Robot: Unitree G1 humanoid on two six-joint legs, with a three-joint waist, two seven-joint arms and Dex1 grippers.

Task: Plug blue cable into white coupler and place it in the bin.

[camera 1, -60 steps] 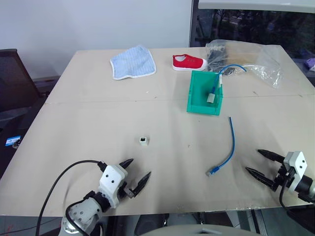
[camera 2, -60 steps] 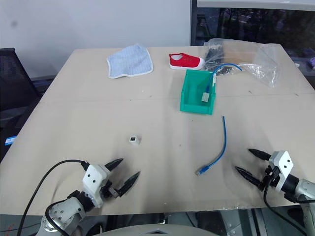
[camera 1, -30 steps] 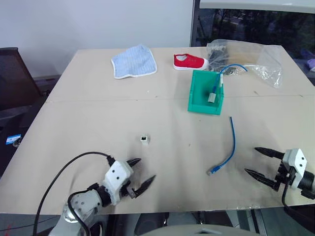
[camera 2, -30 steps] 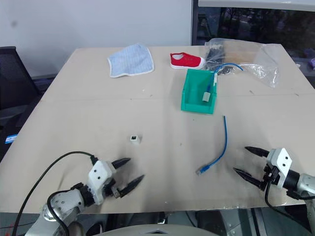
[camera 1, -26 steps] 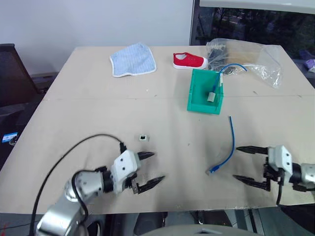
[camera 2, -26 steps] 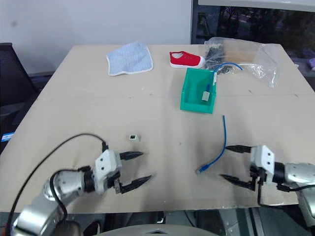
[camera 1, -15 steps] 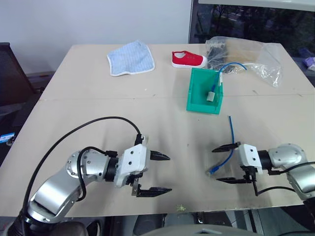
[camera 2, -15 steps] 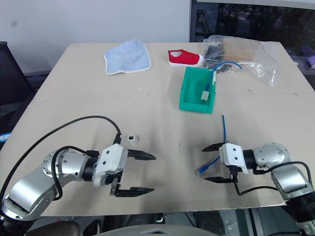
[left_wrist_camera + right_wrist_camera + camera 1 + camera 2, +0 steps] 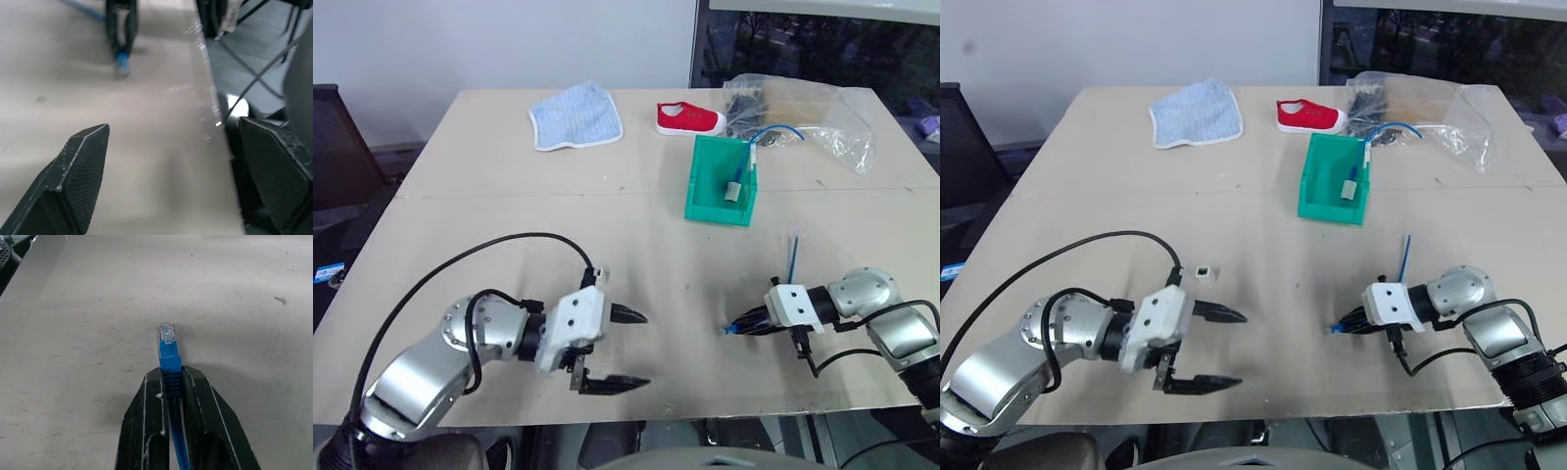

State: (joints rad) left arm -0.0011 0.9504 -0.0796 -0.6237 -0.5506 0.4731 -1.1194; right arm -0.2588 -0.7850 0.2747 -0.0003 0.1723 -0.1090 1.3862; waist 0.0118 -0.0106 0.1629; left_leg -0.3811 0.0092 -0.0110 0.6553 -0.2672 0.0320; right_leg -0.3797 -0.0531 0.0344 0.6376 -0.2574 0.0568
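Gripping the blue cable, the right end effector is clamped.

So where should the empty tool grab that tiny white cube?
By its two plain side faces, coming from above, I'd guess. The white coupler sits flat on the table, and the dark socket must stay uncovered for the plug.

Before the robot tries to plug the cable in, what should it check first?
1. Right gripper shut on blue cable: ok.
2. Clear plug sticks out past the fingertips: ok.
3. Left gripper open, ready for the coupler: ok.
4. White coupler held: not ok, it lies on the table beside the left gripper.
5. Bin has room: ok, though another cable lies in it.
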